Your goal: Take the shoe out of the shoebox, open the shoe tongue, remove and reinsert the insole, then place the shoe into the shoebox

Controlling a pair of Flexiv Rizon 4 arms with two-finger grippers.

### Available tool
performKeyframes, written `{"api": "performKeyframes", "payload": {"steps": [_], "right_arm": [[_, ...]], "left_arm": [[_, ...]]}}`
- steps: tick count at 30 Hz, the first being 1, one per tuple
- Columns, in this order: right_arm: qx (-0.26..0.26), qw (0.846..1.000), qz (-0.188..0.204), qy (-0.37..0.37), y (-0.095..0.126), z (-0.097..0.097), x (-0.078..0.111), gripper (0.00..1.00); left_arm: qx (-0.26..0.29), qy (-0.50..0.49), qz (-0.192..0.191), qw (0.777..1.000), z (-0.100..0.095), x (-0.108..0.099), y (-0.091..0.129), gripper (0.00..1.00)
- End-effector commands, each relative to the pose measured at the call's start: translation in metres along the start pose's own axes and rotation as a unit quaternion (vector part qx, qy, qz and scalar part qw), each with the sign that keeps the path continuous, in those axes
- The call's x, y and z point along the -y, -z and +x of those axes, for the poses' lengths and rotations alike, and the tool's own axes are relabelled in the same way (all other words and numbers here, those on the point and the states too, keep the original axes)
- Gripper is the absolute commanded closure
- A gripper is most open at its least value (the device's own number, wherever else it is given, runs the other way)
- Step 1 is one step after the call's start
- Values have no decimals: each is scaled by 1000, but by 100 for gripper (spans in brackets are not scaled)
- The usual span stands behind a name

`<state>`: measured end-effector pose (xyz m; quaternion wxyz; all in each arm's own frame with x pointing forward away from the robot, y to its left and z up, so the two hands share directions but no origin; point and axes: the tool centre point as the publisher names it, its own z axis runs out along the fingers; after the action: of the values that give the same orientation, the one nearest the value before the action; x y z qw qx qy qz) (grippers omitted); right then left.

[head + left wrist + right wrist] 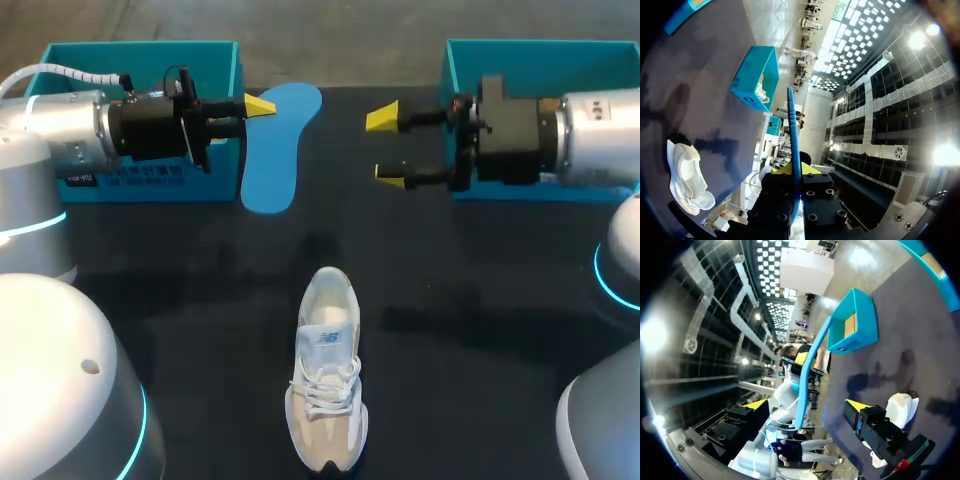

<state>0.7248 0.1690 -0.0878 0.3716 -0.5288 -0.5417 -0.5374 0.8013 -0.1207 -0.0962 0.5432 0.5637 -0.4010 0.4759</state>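
My left gripper (258,104) hovers above the table's far side, shut on the wider end of a blue insole (280,150) that hangs out to its right. In the left wrist view the insole (792,135) stands edge-on between the fingers. Facing it from the right, my right gripper (388,147) is open and a little apart from the insole, with nothing between its fingers. In the right wrist view the insole (812,370) curves ahead of the open gripper (807,405). The white and beige shoe (327,370) lies alone on the black table near the front, toe toward me.
A teal shoebox (140,110) stands at the back left behind my left arm. A second teal box (540,60) stands at the back right behind my right arm; something white lies inside that box (757,77).
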Motion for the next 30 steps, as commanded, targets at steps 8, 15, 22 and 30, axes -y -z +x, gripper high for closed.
{"api": "performKeyframes", "payload": {"steps": [8,15,22,30], "right_arm": [[-9,1000,-3,3,-4,-4,2,0],[-9,1000,-3,3,-4,-4,2,0],[-9,1000,-3,3,-4,-4,2,0],[-9,1000,-3,3,-4,-4,2,0]], "left_arm": [[2,0,1,1000,0,-1,0,100],[-30,-128,-35,991,14,-5,-6,100],[-65,-282,-55,956,33,-1,2,100],[-84,-436,-57,894,27,11,-4,100]]}}
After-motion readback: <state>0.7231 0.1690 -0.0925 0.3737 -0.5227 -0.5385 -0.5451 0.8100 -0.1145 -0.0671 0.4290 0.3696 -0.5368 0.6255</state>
